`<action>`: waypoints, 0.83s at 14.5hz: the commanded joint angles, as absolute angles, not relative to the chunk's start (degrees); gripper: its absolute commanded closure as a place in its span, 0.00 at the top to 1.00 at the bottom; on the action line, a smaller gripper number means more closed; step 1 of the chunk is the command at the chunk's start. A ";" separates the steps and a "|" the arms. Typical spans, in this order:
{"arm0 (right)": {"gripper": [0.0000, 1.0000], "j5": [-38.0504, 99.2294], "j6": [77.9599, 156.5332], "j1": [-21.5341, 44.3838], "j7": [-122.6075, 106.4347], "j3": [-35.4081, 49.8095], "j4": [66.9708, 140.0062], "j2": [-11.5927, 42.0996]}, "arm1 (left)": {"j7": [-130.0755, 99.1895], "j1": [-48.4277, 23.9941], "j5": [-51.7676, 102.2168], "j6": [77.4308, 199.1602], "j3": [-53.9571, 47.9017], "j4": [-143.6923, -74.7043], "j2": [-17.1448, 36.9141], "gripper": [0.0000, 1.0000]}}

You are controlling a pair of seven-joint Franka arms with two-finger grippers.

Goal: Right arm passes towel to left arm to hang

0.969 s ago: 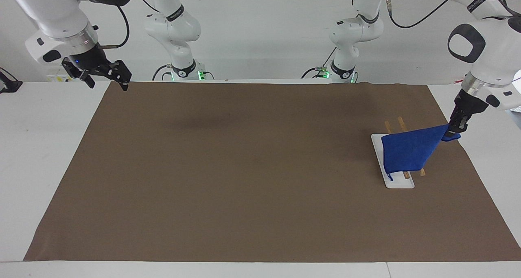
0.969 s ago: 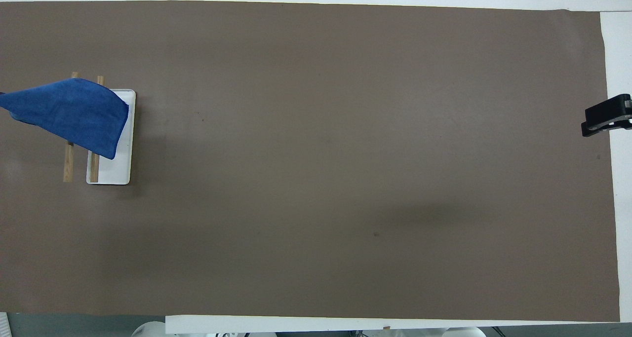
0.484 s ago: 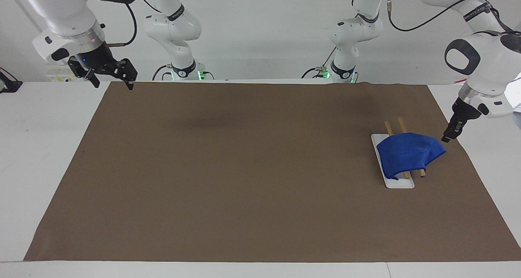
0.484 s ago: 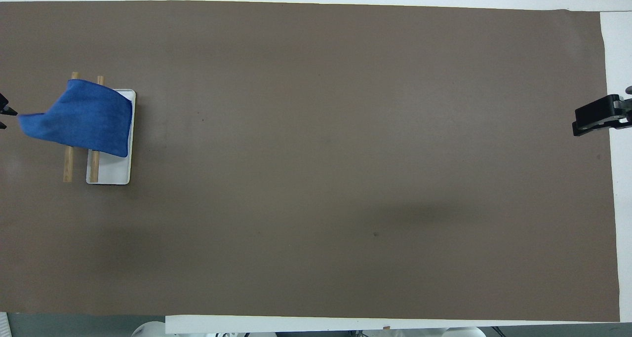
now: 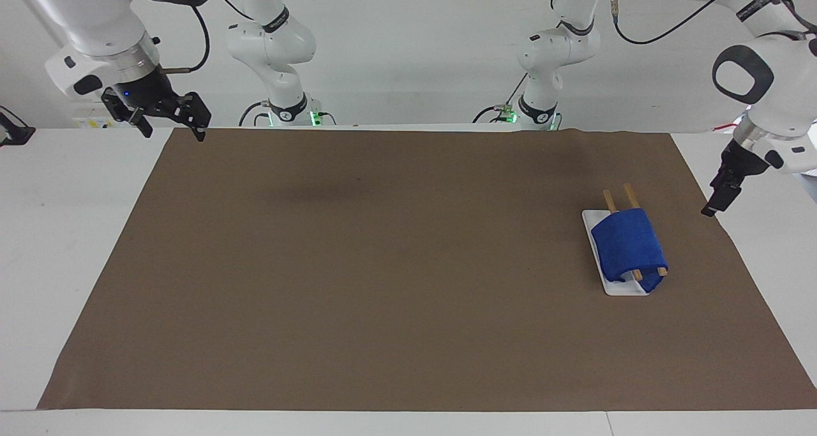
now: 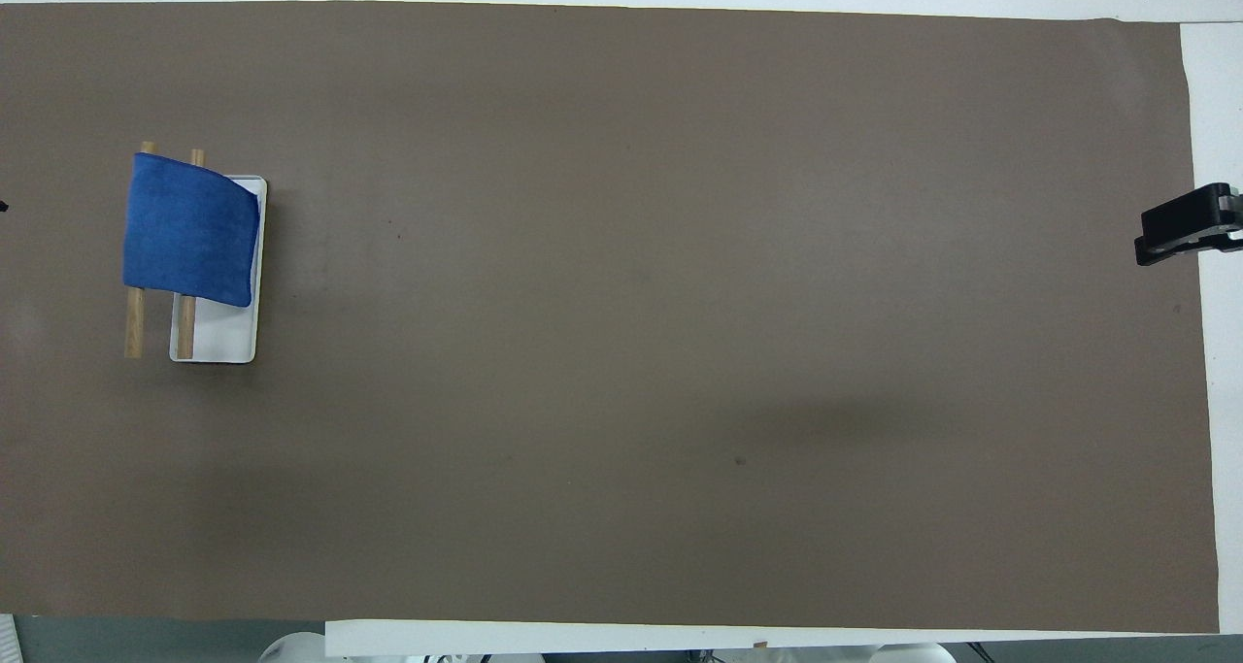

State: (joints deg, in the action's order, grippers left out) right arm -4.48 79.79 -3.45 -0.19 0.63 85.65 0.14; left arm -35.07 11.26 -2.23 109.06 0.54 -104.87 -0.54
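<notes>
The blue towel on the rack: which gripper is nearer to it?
Left. The left gripper hangs just beside the towel, off the mat's edge; the right gripper waits at the right arm's end of the table.

Towel (image 5: 629,244) hides the rack's (image 5: 629,195) middle — left end effector (image 5: 713,205) too small.

right arm (image 5: 96,21): You see a big white arm with round, fat parts. It has a black patch at the joint, a shiny silver ring at the wrist and a thin black cable looping beside it.
right pincer (image 5: 167,124): It is black, like a claw, with a tiny blue light on it.
left arm (image 5: 766,72): Your other big arm is white too. Look for the black ring shape on its round joint, a silver ring at the wrist, a black band with small writing and a black cable.
left pincer (image 5: 713,207): It is black and narrow.
</notes>
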 commanded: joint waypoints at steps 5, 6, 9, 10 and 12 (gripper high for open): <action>1.00 -3.25 80.07 -4.22 -1.05 0.44 86.57 -0.53 | -20.74 10.37 -3.16 92.47 -4.65 -96.07 -3.43 1.00; 1.00 -2.90 79.98 -4.74 -1.58 0.44 86.57 -0.53 | -21.09 10.20 -2.55 92.20 -5.09 -96.50 -4.21 1.00; 1.00 -0.09 78.93 -5.98 -1.67 0.35 86.83 -0.61 | -13.24 6.08 -3.08 89.39 -6.59 -96.33 -4.39 1.00; 1.00 -0.09 78.66 -6.06 -1.76 0.35 87.18 -0.88 | -7.96 5.54 -2.99 88.43 -6.59 -96.24 -4.31 1.00; 1.00 -0.17 78.66 -6.06 -1.67 0.35 87.71 -1.05 | -2.74 4.66 -2.81 87.72 -6.59 -95.37 -3.87 1.00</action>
